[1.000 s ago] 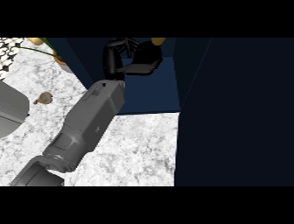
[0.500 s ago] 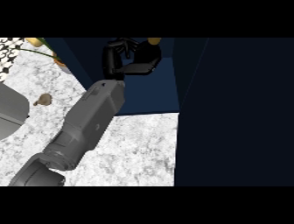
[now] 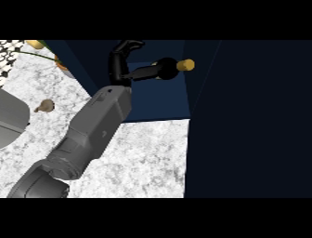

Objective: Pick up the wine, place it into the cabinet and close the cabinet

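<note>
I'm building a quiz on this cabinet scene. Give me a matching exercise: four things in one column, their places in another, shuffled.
Things:
1. wine bottle
2. left hand
3. small brown object
4. patterned tile

Places:
A. top left corner
B. on the marble counter, left of the forearm
C. inside the dark blue cabinet
D. reaching into the cabinet, beside the bottle

Pairs: 1-C, 2-D, 3-B, 4-A

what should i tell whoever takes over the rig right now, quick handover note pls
Left hand: reaching into the open cabinet, fingers open beside the wine bottle, whose tan cap points right.
Right hand: not in view.
Done: wine picked up and brought inside the cabinet opening.
Left: pull the arm back out over the counter, then close the cabinet door, which stands open at the right.
</note>
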Available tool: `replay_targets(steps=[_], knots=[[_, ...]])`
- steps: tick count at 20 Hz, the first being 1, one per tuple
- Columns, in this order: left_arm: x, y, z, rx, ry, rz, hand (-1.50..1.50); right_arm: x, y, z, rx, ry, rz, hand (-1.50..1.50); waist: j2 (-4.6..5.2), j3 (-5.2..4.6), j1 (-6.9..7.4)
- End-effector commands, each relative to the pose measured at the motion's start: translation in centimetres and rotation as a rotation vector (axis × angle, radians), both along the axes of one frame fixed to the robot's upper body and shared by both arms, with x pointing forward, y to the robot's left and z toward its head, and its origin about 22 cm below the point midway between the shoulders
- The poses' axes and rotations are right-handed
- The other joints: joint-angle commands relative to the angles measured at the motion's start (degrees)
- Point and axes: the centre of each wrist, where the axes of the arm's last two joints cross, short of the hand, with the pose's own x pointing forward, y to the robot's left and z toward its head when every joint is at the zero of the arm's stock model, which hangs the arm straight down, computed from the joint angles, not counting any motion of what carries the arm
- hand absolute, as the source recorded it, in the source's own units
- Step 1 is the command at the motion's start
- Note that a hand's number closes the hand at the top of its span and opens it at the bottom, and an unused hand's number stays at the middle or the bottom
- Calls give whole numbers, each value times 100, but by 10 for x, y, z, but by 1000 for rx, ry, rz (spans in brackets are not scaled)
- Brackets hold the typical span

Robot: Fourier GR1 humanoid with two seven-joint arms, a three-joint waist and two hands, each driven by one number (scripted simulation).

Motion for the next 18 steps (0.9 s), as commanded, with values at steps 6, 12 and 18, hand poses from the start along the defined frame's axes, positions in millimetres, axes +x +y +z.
replay_targets(steps=[6, 12, 18], knots=[[2, 21, -5, 101, 59, 73, -150, -15, 2, 3, 39, -20, 32, -150, 76, -31, -76], [-15, 31, -39, 137, 77, 87, -150, -18, -4, 0, 22, -6, 26, -150, 66, -29, -60], [-22, 36, -50, 100, 25, 98, -150, -7, 4, 7, 23, -29, 40, -150, 96, -39, -34]])
